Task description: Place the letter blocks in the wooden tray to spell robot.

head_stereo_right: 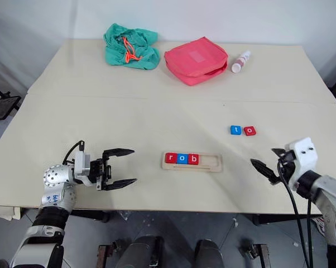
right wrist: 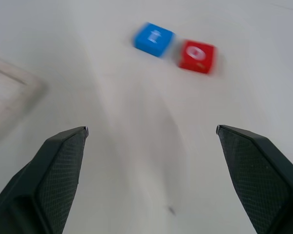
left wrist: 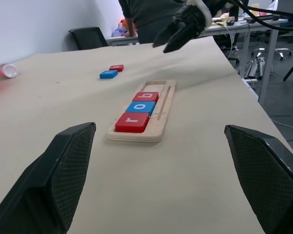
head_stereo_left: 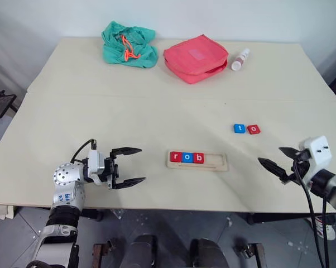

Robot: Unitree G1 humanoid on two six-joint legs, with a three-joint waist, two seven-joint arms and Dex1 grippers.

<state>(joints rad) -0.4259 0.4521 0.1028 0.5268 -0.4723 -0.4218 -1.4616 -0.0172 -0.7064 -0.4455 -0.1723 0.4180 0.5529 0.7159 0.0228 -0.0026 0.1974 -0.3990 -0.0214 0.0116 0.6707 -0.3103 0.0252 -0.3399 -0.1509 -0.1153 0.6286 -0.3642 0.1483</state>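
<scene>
Nearest us: left gripper (head_stereo_left: 129, 166), jaws wide and empty, aimed at 3 o'clock toward the wooden tray (head_stereo_left: 218, 163). We read r, o, b seated from its left end; its long axis runs 9 to 3. Right gripper (head_stereo_left: 278, 162), also wide and empty, is nearer the loose pair at its 11 o'clock: blue t block (head_stereo_left: 239, 128), red block (head_stereo_left: 254, 129), probably o.
</scene>
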